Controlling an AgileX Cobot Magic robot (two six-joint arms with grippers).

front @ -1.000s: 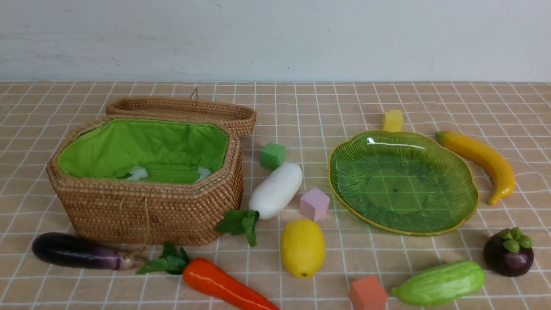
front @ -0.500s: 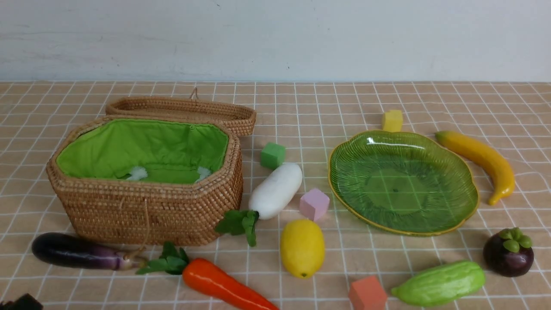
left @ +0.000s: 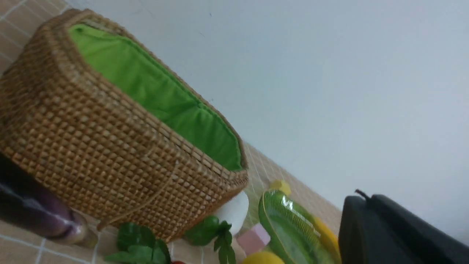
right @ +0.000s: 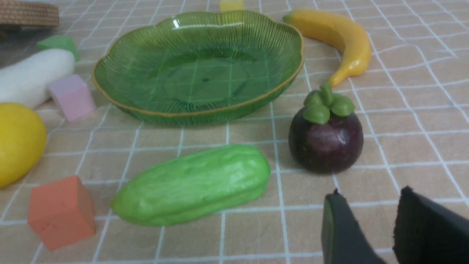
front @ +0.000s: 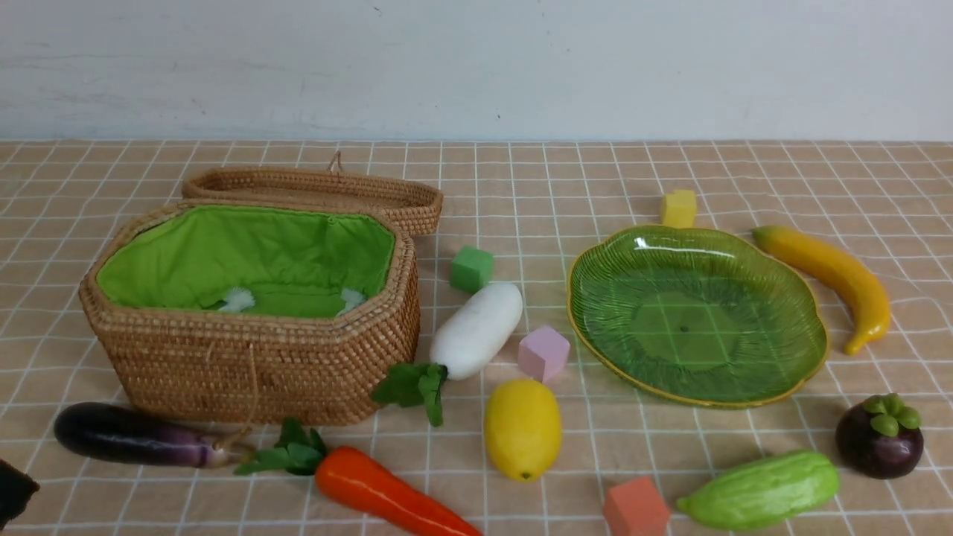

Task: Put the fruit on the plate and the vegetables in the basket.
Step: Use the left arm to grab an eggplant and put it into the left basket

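On the checked cloth in the front view, the wicker basket [front: 249,357] with its green lining stands at the left. The eggplant [front: 134,435] and carrot [front: 387,495] lie before it, and the radish [front: 476,327] beside it. The lemon [front: 523,428] is in the middle front. The green plate [front: 696,313] is empty, with the banana [front: 834,279] to its right. The mangosteen [front: 878,439] and gourd [front: 759,487] lie in front of it. My left gripper [front: 11,487] [left: 368,198] is shut and empty, near the eggplant. My right gripper [right: 370,194] is open and empty, just short of the mangosteen [right: 326,141].
The basket's lid [front: 313,190] lies behind the basket. Foam cubes are scattered about: green [front: 471,268], pink [front: 543,352], yellow [front: 679,207] and orange [front: 634,508]. A pale wall closes off the back of the table.
My left gripper's dark tip has come into the front view at the bottom left corner and risen a little. The objects have not moved.
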